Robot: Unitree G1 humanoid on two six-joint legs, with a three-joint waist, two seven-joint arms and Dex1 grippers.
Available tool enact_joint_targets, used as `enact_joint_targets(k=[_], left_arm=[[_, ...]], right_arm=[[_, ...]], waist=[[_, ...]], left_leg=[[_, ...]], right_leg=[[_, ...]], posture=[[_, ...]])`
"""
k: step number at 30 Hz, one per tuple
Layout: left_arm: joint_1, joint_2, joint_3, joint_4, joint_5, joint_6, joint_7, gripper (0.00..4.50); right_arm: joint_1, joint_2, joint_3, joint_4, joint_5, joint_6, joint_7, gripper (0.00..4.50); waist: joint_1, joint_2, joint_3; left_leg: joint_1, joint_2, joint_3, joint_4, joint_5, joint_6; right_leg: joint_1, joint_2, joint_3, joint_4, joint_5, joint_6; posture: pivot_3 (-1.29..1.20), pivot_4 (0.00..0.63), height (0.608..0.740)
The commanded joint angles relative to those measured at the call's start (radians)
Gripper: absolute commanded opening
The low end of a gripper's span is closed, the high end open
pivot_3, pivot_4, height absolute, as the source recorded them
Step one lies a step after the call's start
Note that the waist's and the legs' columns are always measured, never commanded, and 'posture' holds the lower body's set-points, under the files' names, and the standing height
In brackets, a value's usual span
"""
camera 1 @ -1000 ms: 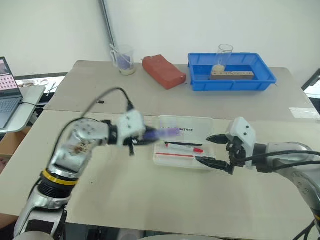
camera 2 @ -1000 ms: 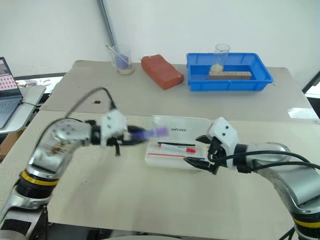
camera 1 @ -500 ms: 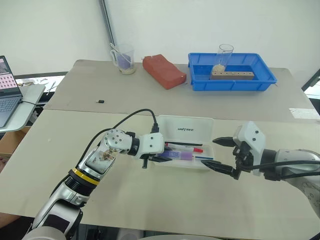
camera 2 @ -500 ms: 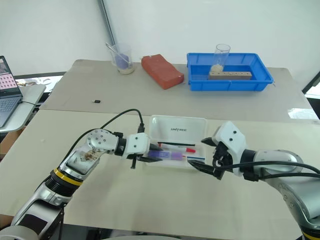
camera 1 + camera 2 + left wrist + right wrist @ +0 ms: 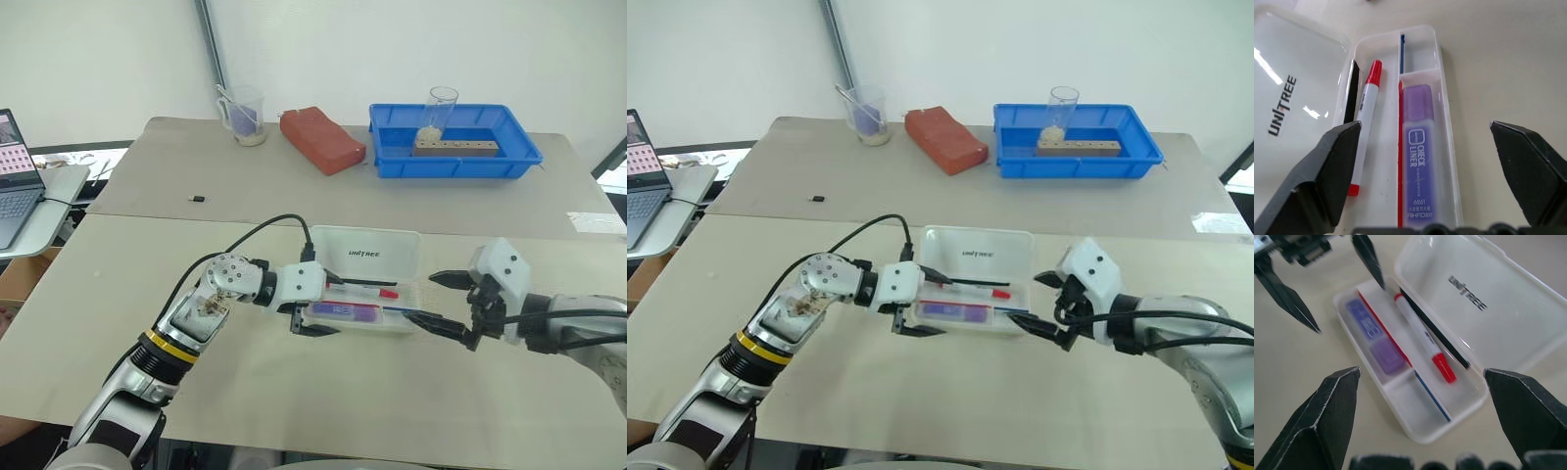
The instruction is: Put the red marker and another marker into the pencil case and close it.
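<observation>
- Table [image 5: 147, 294]: pale beige top; the open pencil case sits near its middle, between the two arms.
- Blue tray [image 5: 453, 142] at the far side, with a clear glass [image 5: 441, 108] standing in it; a red brick-shaped block [image 5: 321, 140] lies just beside the tray, and a clear beaker [image 5: 242, 116] stands further left.
- Pencil case [image 5: 1444, 161]: lid [image 5: 364, 255] swung fully back and lying flat, lettering facing up.
- Left gripper [image 5: 315, 318]: fingers spread wide, empty, at the left end of the case, one finger on either side of it.
- Right gripper [image 5: 443, 300]: fingers spread wide, empty, just beside the case's right end.
- Purple highlighter [image 5: 1419, 147]: lies flat in the near compartment, clear of both grippers.
- Red marker [image 5: 1365, 125]: lies in the long compartment nearer the lid, beside a black pen [image 5: 1352, 98].
- Thin red pen [image 5: 1399, 147]: lies against the divider, next to the highlighter.
- Thin blue pen [image 5: 1401, 54]: in the small end compartment.
</observation>
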Motion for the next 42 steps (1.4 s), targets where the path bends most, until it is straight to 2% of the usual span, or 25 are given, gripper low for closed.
enact_joint_targets(k=[1,8,13,19,21,27,31,32,34,38,42], left_arm=[[-0.014,-0.021,0.075,-0.119,-0.104,0.03,0.002,4.48],[-0.003,-0.104,0.151,-0.149,-0.181,-0.037,0.059,4.48],[0.019,-0.116,0.153,-0.179,-0.186,-0.053,0.081,4.48],[0.049,-0.097,0.158,-0.2,-0.179,-0.056,0.104,4.48],[0.06,-0.092,0.156,-0.213,-0.177,-0.055,0.113,4.5],[0.067,-0.09,0.152,-0.214,-0.168,-0.068,0.134,4.5],[0.059,-0.091,0.152,-0.209,-0.164,-0.066,0.146,4.5],[0.058,-0.091,0.153,-0.21,-0.171,-0.061,0.144,4.5],[0.059,-0.086,0.152,-0.218,-0.186,-0.042,0.135,4.5],[0.073,-0.046,0.14,-0.241,-0.213,0.002,0.09,4.5],[0.085,-0.006,0.127,-0.262,-0.216,0.027,0.049,4.5]], right_arm=[[0.013,-0.075,-0.024,0.131,-0.111,-0.083,0.041,4.45],[-0.096,-0.104,0.091,0.483,-0.242,-0.233,0.163,4.45],[-0.229,-0.095,0.217,0.734,-0.353,-0.314,0.247,4.45],[-0.353,-0.05,0.294,0.926,-0.42,-0.337,0.309,4.45],[-0.366,-0.04,0.299,0.956,-0.427,-0.332,0.321,3.94],[-0.377,-0.032,0.299,0.991,-0.456,-0.352,0.344,1.9],[-0.367,-0.031,0.28,0.95,-0.446,-0.365,0.36,0.48],[-0.362,-0.033,0.278,0.922,-0.442,-0.372,0.368,0.26],[-0.348,-0.04,0.28,0.847,-0.436,-0.375,0.386,0.23],[-0.351,-0.048,0.304,0.557,-0.382,-0.311,0.449,0.23],[-0.39,-0.033,0.336,0.422,-0.355,-0.253,0.467,0.23]], waist=[[0.001,0.0,0.0],[-0.003,0.001,0.0],[-0.005,0.002,0.0],[-0.002,0.003,0.0],[0.001,0.003,0.0],[0.0,0.003,0.0],[0.0,0.003,0.0],[-0.001,0.003,0.0],[-0.001,0.003,0.0],[-0.007,0.008,0.002],[-0.005,0.008,0.003]], left_leg=[[0.0,0.0,0.0,0.0,0.0,0.0],[0.004,0.0,0.001,0.0,0.0,0.0],[0.005,0.0,0.001,0.0,0.0,0.001],[0.005,0.0,0.002,0.001,0.0,0.001],[0.005,0.0,0.002,0.001,0.0,0.001],[0.006,0.0,0.002,0.002,0.0,0.0],[0.006,0.0,0.002,0.002,0.0,0.0],[0.006,0.0,0.002,0.002,0.0,0.0],[0.006,0.0,0.002,0.002,0.0,0.0],[0.005,0.0,0.001,0.001,0.0,0.0],[0.006,0.0,0.0,0.001,0.0,0.0]], right_leg=[[0.0,0.0,0.0,0.0,0.0,0.0],[0.004,0.0,0.0,-0.001,0.0,0.0],[0.004,0.0,0.001,-0.001,0.0,0.0],[0.005,0.0,0.002,-0.001,0.001,-0.002],[0.005,0.0,0.001,-0.001,0.001,-0.002],[0.007,0.0,0.001,-0.001,0.001,-0.002],[0.007,0.0,0.001,-0.001,0.001,-0.002],[0.007,0.0,0.001,-0.001,0.001,-0.002],[0.006,0.0,0.001,-0.001,0.001,-0.002],[0.005,0.0,0.001,0.0,0.0,0.0],[0.005,0.001,0.001,0.0,-0.001,0.001]], posture=[[0.0,0.15,0.74],[0.0,0.15,0.74],[0.0,0.15,0.74],[0.0,0.15,0.74],[0.0,0.15,0.74],[0.0,0.15,0.74],[0.0,0.15,0.74],[0.0,0.15,0.74],[0.0,0.15,0.74],[0.0,0.15,0.74],[0.0,0.15,0.74]])
